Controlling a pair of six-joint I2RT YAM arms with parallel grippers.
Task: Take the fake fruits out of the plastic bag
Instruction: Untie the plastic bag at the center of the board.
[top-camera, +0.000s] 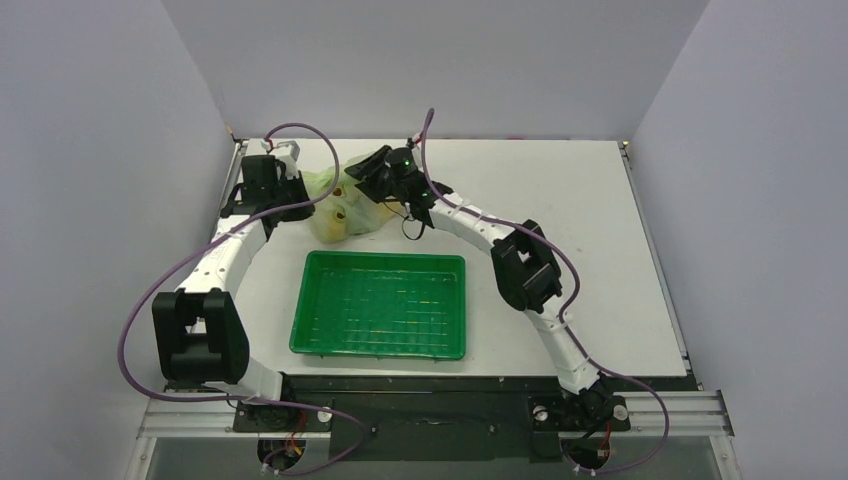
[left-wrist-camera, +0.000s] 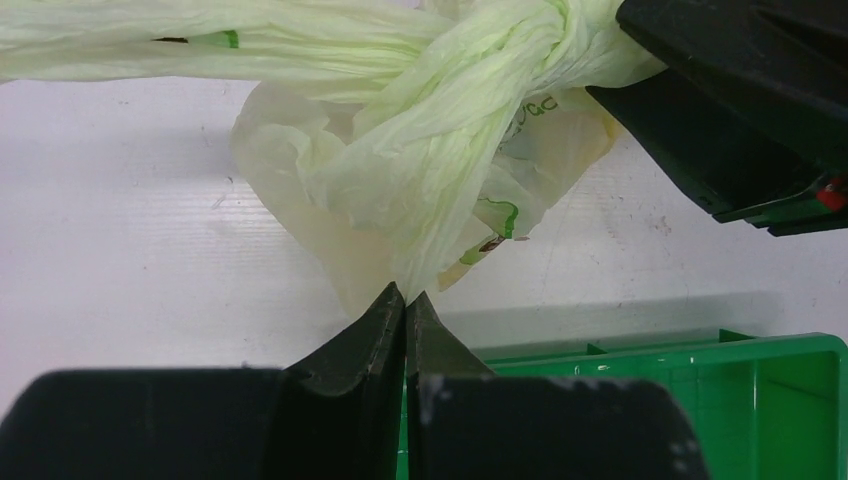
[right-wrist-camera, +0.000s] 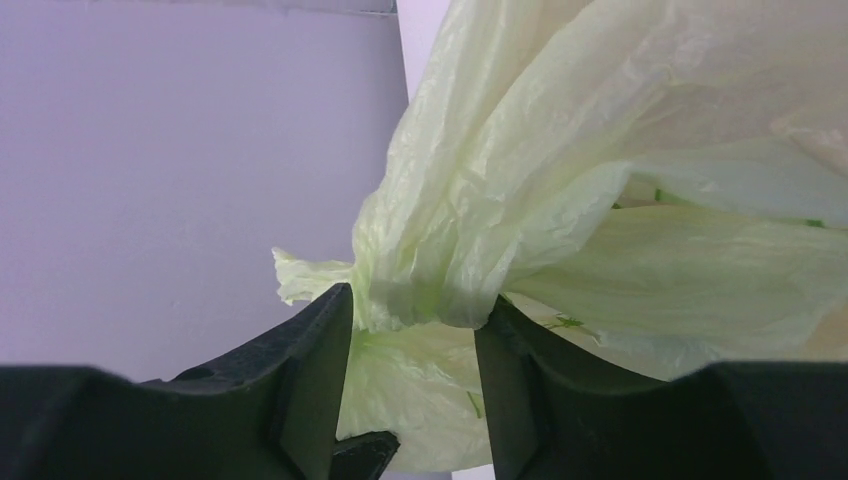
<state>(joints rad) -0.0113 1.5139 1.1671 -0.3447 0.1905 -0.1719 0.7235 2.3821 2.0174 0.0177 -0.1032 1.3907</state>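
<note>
Plastic bag (top-camera: 345, 205) lies crumpled on the white bench (top-camera: 560, 220), at about 11 o'clock from the green tray (top-camera: 310, 300) and apart from its far rim. Fake fruits (top-camera: 342, 213) show only as dim yellowish lumps through the film in the top view, and they cannot be told apart.

At 9 o'clock of the bag, the left end effector (top-camera: 302, 193) has its fingers pressed together, with a taut fold of film pinched at the very tips (left-wrist-camera: 405, 295). In its wrist view the bag's gathered top is twisted into a knot (left-wrist-camera: 560, 30) toward 1 o'clock.

At 1 o'clock of the bag sits the right end effector (top-camera: 368, 172). Its fingers stand partly apart around a thick bunch of film, which fills the gap and touches both inner faces (right-wrist-camera: 415, 300), and they are still closing on the bag. The rest of the film billows toward 2 o'clock in that wrist view.
</note>
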